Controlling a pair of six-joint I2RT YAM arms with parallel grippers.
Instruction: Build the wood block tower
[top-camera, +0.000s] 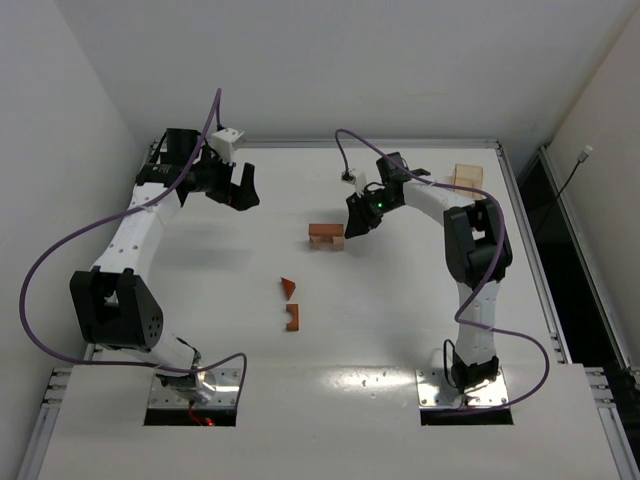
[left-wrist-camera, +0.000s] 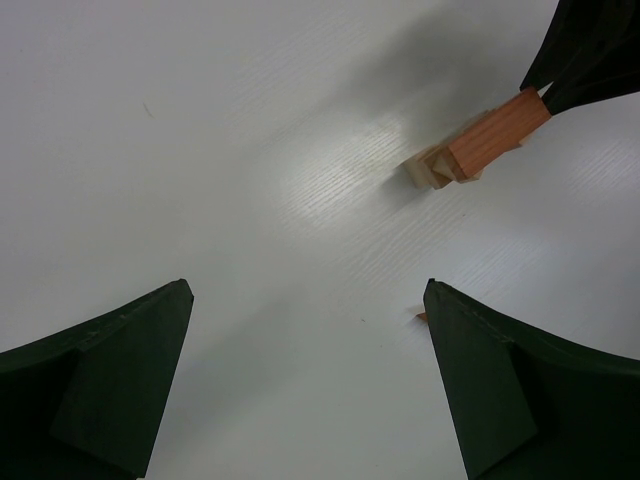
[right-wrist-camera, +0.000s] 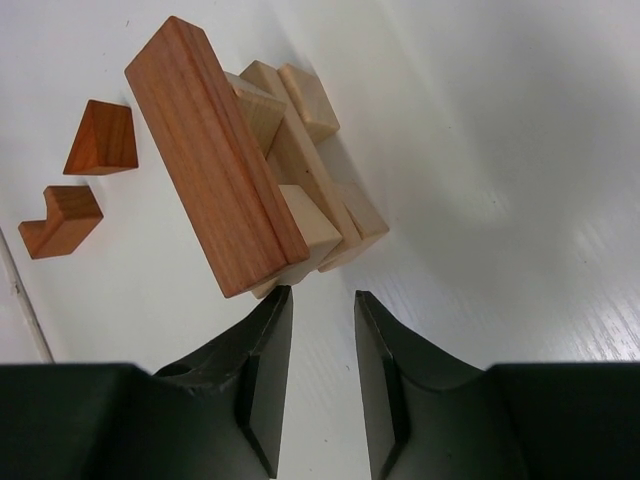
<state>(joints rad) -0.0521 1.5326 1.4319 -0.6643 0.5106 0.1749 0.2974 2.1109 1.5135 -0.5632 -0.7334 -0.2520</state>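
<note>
While the tower is only partly built, a white tabletop (top-camera: 200, 300) fills the overhead view, with two robot arms bolted at its near edge. The left arm reaches toward the far left corner. Its left claw (top-camera: 243, 188) hangs spread wide and empty, well apart from every block. The right arm bends in over the far half. Its right claw (right-wrist-camera: 322, 300) has jaws only narrowly parted, nothing between them, and its tips are just beside one end of the stack.

A flat light-tan tray (top-camera: 466, 178) lies near the far right corner. The wood block tower (top-camera: 326, 236) stands near the tabletop's centre, slightly toward the far edge. It has pale tan pieces below and one long reddish-brown bar (right-wrist-camera: 215, 160) laid across them.

Two loose wood blocks (right-wrist-camera: 100, 140) lie closer to the near edge, apart from the stack: a reddish triangle (top-camera: 288, 288) and, just beside it, a notched piece (top-camera: 293, 318).

The bar looks placed, and the roof is not yet on. The right claw would do well to draw straight back without brushing the bar, whose end appears to overhang its supports. It can then open wider before descending squarely over a loose piece.
</note>
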